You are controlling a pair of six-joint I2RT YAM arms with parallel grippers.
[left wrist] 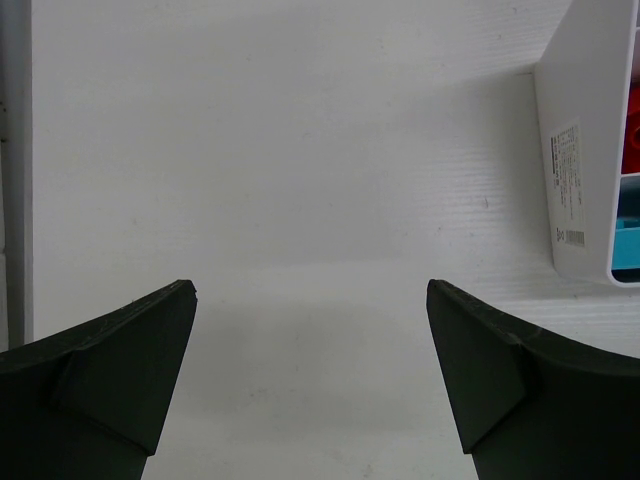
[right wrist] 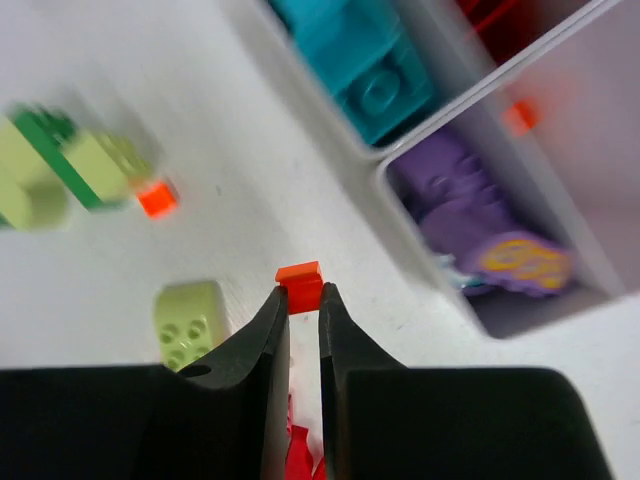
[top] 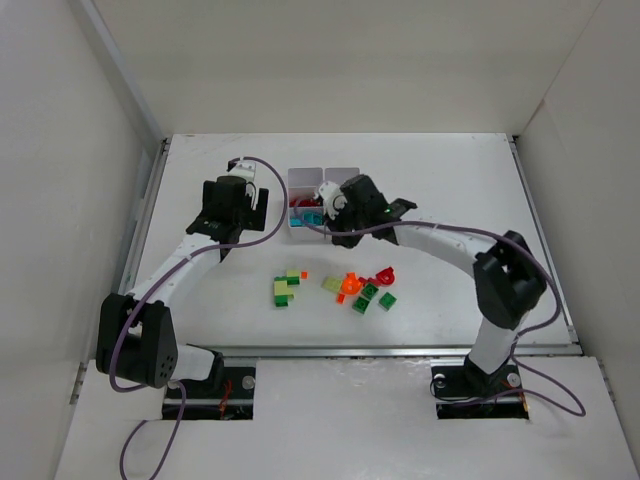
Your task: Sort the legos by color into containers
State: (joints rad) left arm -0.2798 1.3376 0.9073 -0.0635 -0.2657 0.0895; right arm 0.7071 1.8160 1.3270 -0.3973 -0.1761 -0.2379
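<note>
Some bricks (right wrist: 370, 70) sat sorted in the box (right wrist: 460, 110). The right claw (right wrist: 298, 297) pinched an orange brick (right wrist: 300, 283); the left claw (left wrist: 310, 290) stood wide apart. Many loose bricks (top: 365, 295) lay on the desk (top: 450, 170).

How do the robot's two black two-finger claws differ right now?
The left gripper stands wide open with nothing between its fingers; the right gripper is nearly closed, pinching a tiny orange plastic brick. Under the left lies only white table; near the right, a pale green brick. Both are black and sit beside the white plastic compartment box.
</note>
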